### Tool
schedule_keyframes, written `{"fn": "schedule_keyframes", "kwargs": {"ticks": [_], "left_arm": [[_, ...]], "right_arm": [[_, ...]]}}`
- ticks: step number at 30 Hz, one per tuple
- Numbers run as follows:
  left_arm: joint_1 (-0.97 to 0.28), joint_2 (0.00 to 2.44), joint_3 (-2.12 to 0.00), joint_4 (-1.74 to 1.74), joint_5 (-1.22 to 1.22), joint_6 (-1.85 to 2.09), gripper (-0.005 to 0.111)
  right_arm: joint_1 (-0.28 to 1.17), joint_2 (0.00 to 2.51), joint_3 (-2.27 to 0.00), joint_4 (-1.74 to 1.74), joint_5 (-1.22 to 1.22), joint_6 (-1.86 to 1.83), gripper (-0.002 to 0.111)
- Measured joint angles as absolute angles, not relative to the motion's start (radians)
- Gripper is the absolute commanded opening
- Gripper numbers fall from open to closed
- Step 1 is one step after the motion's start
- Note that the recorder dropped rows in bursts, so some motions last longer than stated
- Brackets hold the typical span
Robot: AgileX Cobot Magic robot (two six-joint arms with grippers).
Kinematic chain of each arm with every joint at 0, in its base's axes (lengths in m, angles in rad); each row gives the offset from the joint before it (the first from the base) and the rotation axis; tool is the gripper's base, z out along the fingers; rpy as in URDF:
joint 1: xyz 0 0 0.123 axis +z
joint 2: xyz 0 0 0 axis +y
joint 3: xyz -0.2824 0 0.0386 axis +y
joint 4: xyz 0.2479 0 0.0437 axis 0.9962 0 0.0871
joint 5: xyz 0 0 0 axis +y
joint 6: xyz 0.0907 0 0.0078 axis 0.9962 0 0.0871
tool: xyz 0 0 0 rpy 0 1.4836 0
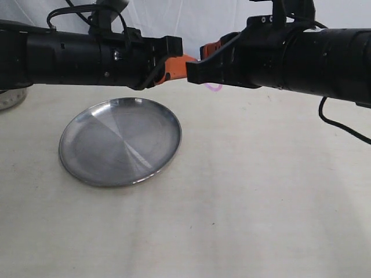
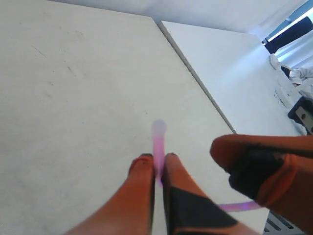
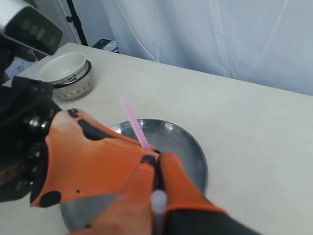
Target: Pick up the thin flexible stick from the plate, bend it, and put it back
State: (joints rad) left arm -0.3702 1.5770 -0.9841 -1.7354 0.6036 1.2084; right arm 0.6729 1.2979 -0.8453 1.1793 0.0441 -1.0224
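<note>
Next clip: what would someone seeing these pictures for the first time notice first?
The two arms meet tip to tip above the table, left tool and right tool both shut on the thin flexible stick, which bows in a pink curve between them. Lower down, left of centre in the exterior view, the plate lies shiny and bare.

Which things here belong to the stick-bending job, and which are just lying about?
Job:
- thin flexible stick, pinched at both ends, above the table
- left end effector, shut on it
- right end effector, shut on it
- plate, below the arms

Lying about:
- white bowl, off to the plate's side, untouched
</note>
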Motion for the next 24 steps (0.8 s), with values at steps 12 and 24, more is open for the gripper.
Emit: {"fn": "schedule_keyframes", "kwargs": {"ticks": [12, 24], "left_arm": [[-0.371, 1.577, -0.986, -1.738, 0.576, 1.253, 0.000], [-0.371, 1.577, -0.986, -1.729, 0.533, 1.320, 0.000]], "right_arm": [[0.679, 1.306, -0.845, 1.188, -0.016, -1.020, -0.001], [0.679, 1.400, -0.845, 1.368, -0.079, -1.014, -0.001]]}}
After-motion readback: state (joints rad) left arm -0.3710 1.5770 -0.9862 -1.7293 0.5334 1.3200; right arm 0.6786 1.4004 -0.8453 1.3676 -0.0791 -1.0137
